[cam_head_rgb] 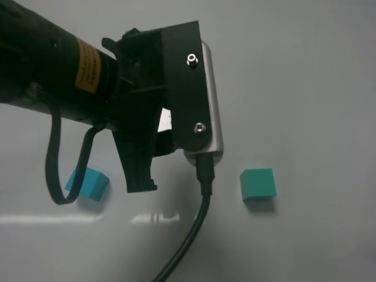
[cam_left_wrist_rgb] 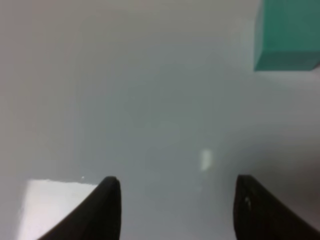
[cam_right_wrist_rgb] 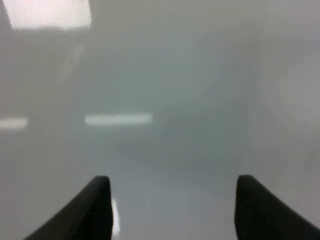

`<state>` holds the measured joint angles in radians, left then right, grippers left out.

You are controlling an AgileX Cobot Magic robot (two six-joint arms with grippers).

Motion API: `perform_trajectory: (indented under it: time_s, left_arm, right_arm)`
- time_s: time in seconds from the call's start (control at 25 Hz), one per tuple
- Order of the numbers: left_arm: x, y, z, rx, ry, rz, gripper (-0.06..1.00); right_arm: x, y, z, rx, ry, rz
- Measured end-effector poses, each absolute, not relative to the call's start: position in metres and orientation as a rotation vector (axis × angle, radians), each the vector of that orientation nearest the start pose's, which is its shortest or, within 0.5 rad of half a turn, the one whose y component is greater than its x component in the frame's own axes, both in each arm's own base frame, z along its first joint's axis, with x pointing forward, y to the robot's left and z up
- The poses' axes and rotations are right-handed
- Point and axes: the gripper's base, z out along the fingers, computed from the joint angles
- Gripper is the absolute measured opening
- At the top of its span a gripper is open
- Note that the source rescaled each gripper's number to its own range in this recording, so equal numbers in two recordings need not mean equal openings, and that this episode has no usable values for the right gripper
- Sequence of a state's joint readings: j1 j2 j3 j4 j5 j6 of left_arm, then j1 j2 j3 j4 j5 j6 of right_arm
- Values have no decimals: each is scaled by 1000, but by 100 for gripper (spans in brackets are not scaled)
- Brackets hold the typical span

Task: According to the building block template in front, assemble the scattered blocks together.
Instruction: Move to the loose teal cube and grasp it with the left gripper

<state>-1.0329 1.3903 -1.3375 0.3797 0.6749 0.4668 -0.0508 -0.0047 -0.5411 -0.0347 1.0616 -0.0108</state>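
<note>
We begin with the right gripper (cam_right_wrist_rgb: 172, 202). Its fingertips (cam_right_wrist_rgb: 100, 200) are spread wide with only bare, glossy table (cam_head_rgb: 329, 88) between them. It carries nothing, and the exterior high view does not show it. The left gripper (cam_left_wrist_rgb: 177, 202) is likewise spread and empty. We judge this opening suits an approach, since a cube must pass between the fingers before they close. In the left wrist view the teal-green cube (cam_left_wrist_rgb: 285, 35) lies ahead of the fingers and off to one side, outside the line between them, so the gripper needs re-aiming before any grasp. In the exterior high view the left arm (cam_head_rgb: 59, 64) sits close to the camera and covers much of the table, with its cable (cam_head_rgb: 188, 247) trailing toward the near edge. Beyond it, both scattered blocks rest flat on the table, well apart. The cyan-blue cube (cam_head_rgb: 88, 183) lies on the left, partly behind a cable loop, and the teal-green cube lies on the right, unobstructed. Neither is held, and they are not joined, so assembly has not begun. Farthest back, a teal sliver (cam_head_rgb: 130, 32) shows above the arm. We cannot tell whether it is the building block template, which is otherwise hidden.
</note>
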Motion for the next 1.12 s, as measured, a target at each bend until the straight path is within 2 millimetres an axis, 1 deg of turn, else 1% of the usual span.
perform_trajectory:
  time_s: [0.2,0.4,0.6,0.84,1.12]
  left_arm:
    - [176,-273,376,1638,1424,60,15]
    - [177,-285,370,1628,1394,18,15]
    - [169,-298,367,1634,1346,-36,15]
    - [165,-307,359,1635,1384,-109,15]
    - [169,-318,341,1684,1397,-90,15]
  right_arm:
    - [-11,-2,288,43,1999,-81]
    - [-11,-2,288,43,1999,-81]
    - [-11,-2,288,43,1999,-81]
    - [-11,-2,288,43,1999,-81]
    - [-11,-2,288,43,1999,-81]
